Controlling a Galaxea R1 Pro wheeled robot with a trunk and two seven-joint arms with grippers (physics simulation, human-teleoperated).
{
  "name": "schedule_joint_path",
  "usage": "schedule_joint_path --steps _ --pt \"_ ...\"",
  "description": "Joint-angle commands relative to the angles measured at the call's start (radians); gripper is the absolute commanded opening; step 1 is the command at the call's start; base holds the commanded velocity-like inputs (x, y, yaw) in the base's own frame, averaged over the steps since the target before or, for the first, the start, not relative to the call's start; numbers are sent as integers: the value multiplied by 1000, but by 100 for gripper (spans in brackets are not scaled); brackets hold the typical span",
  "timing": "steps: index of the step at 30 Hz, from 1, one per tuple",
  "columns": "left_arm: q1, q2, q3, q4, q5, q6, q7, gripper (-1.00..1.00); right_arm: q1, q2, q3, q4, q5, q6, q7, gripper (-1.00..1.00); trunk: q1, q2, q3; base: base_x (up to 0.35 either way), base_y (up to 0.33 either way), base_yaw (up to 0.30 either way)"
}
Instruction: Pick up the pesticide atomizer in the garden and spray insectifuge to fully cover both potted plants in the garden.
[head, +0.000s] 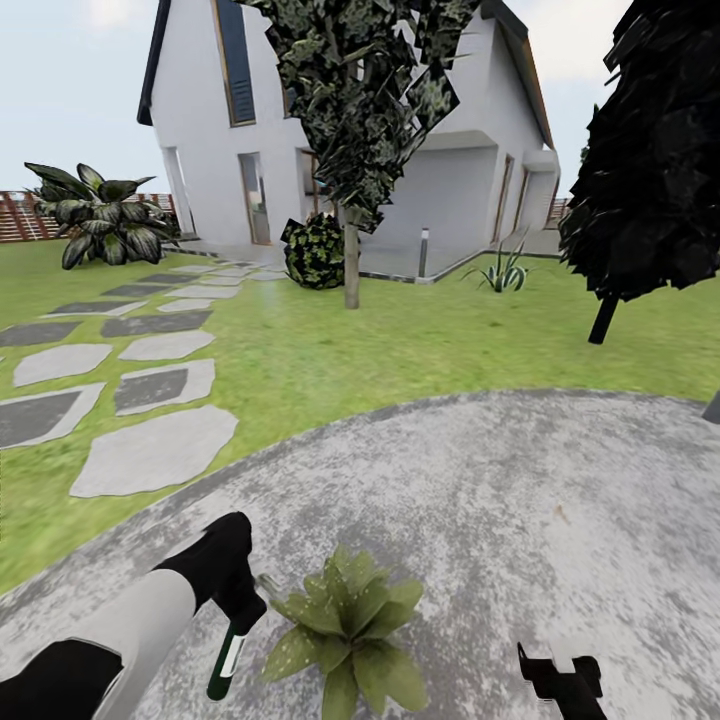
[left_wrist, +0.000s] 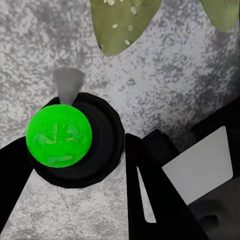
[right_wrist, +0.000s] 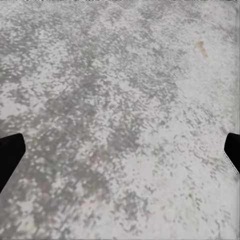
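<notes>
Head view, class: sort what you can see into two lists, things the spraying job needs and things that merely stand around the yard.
Belongs to the job:
- pesticide atomizer, held in the left gripper
- potted plant, whitish specks on a leaf in the left wrist view

Just standing about:
- stepping stones
- house
- tree
- round bush

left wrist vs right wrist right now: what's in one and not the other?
Left wrist: the pesticide atomizer seen end-on, a black body with a green cap, clamped by the left gripper; ahead of it, leaves of a potted plant dotted with whitish insectifuge specks.
Right wrist: the right gripper, fingertips wide apart at the picture's edges, nothing between them.
Both: the mottled grey stone patio beneath.
</notes>
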Motion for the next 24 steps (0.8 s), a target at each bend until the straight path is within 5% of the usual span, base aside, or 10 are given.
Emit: schedule_joint_path --steps 1,7,18,24 --pt "-1 0 -6 -2 -8 6 -10 -100 -1 0 -6 2 11 -5 -3 100 0 0 -1 80 -253 121" --pt "-1 -1 -48 -2 -7 9 -12 -100 -1 0 -6 2 11 -5 -5 100 0 0 -1 20 -269 237" --pt "-6 -2 -58 -3 -5 6 -34 -100 -1 0 -5 3 11 -5 -6 100 0 0 -1 34 -212 270" --pt "-7 7 -161 -5 -9 2 -137 -100 -1 0 -5 3 11 -5 -6 100 0 0 -1 2 -3 69"
